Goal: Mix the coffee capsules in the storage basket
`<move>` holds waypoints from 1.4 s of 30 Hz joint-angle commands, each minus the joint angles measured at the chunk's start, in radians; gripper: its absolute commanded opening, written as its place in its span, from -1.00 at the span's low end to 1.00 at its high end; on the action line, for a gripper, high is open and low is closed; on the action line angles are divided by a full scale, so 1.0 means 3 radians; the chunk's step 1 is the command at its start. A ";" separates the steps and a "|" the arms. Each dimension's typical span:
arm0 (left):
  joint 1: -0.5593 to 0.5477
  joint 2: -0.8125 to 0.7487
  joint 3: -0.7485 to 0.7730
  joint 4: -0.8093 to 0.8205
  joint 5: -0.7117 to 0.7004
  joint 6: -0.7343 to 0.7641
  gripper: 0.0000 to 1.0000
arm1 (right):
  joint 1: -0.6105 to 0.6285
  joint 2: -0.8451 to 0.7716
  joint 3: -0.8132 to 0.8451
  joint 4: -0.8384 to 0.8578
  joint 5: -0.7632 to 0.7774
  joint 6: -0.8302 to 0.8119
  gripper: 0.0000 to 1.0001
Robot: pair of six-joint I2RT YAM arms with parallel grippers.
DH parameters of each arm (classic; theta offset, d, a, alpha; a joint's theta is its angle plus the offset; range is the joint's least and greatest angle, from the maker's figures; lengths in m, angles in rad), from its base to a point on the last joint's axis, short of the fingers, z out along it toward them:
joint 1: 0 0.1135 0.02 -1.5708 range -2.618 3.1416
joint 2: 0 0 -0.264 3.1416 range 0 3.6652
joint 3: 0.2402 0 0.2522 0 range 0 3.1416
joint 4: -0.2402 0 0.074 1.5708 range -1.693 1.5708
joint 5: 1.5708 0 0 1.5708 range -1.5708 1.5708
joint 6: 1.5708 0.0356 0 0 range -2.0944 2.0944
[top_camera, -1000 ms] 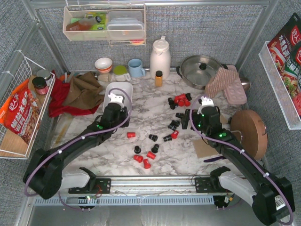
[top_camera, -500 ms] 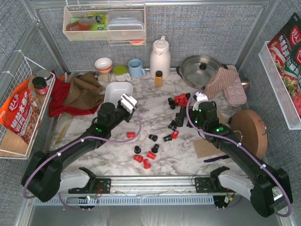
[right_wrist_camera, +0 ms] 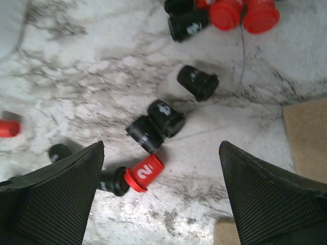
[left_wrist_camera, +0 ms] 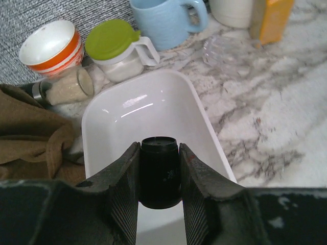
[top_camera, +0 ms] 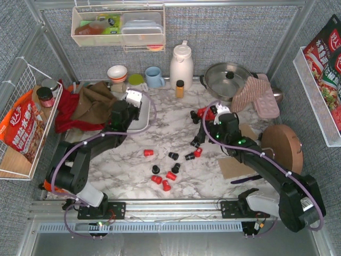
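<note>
The left gripper (left_wrist_camera: pixel 159 155) is pinching a black capsule (left_wrist_camera: pixel 159 176), long axis along the fingers, directly over the basket (left_wrist_camera: pixel 127 115), upper left of centre in the overhead view. The right gripper (right_wrist_camera: pixel 161 153) is gaping wide above capsules (right_wrist_camera: pixel 156 125) lying sideways on the marble (right_wrist_camera: pixel 76 61), nearer that arm.

Left claw (left_wrist_camera: pixel 159 153), gripping a black capsule (left_wrist_camera: pixel 159 171), swung over the storage basket (left_wrist_camera: pixel 153 109); right claw (right_wrist_camera: pixel 161 148) shifted left.
</note>
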 commanded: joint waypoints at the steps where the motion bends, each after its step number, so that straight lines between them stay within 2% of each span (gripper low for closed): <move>1: 0.0079 0.0267 0.0430 -0.0498 -0.0115 -0.0698 -0.30 | 0.0004 0.0060 -0.0146 0.0194 0.0115 0.0005 0.98; 8: 0.0167 0.0857 0.1081 -0.1504 -0.0306 -0.1145 -0.29 | 0.0013 0.0164 -0.0079 0.0112 0.0019 0.0035 0.98; 14: 0.0238 0.1267 0.1495 -0.2033 -0.0130 -0.1471 -0.20 | 0.0023 0.0156 -0.0067 0.0090 -0.0002 0.0036 0.98; 15: 0.0249 0.1291 0.1530 -0.2070 -0.0081 -0.1501 -0.17 | 0.0025 0.0149 -0.0068 0.0087 -0.0002 0.0036 0.98; 18: 0.0266 0.1292 0.1569 -0.2103 0.0028 -0.1556 0.14 | 0.0028 0.0134 -0.0074 0.0090 0.0003 0.0031 0.98; 20: 0.0267 0.1199 0.1550 -0.2068 0.0120 -0.1550 0.28 | 0.0033 0.0139 -0.0074 0.0092 0.0006 0.0029 0.98; 25: 0.0263 0.0798 0.1416 -0.1917 0.0129 -0.1499 0.47 | 0.0047 0.0176 -0.0069 0.0097 0.0014 0.0019 0.98; 31: 0.0117 0.0207 0.1325 -0.2307 -0.0230 -0.1607 0.48 | 0.0071 0.0171 -0.0059 0.0075 0.0058 -0.0013 0.98; 34: -0.0009 -0.0093 0.1098 -0.2499 -0.0213 -0.1802 0.48 | 0.0079 0.0144 -0.0053 0.0062 0.0075 -0.0024 0.98; 40: -0.0529 -0.0715 0.0623 -0.2880 -0.0695 -0.2104 0.48 | 0.0132 0.0126 -0.0047 0.0053 0.0099 -0.0046 0.98; 42: -0.0664 -0.0865 0.0480 -0.2951 -0.0710 -0.2292 0.48 | 0.0170 0.0124 -0.0035 0.0051 0.0095 -0.0088 0.97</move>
